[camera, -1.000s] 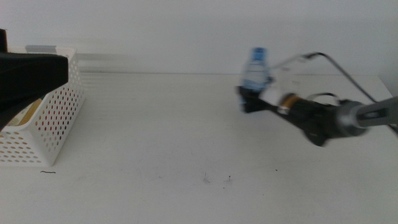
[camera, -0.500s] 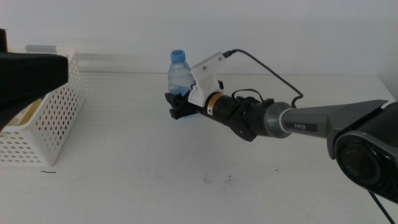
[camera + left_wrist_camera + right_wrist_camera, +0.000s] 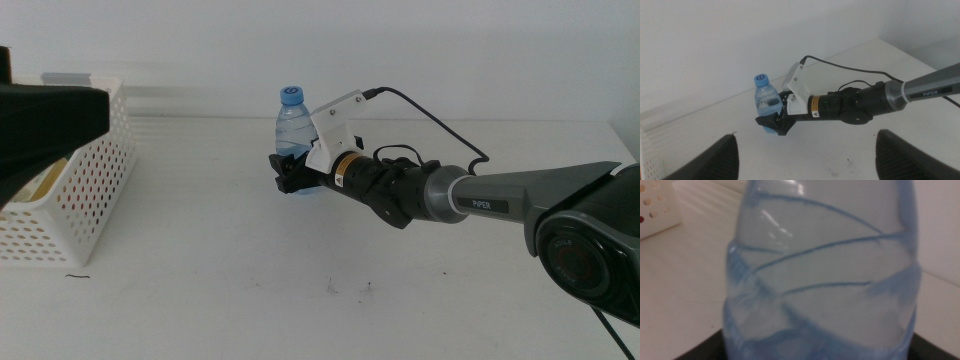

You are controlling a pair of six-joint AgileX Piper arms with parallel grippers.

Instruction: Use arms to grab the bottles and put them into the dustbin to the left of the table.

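Because the dustbin stands at the table's left edge, the right gripper, jaws closed on the lower body of the water bottle, holds it upright mid-table (left gripper waits open above).

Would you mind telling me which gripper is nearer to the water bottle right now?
The right. The right gripper is closed around the water bottle near its base, mid-table. The left gripper hangs open, apart from it, near the dustbin.
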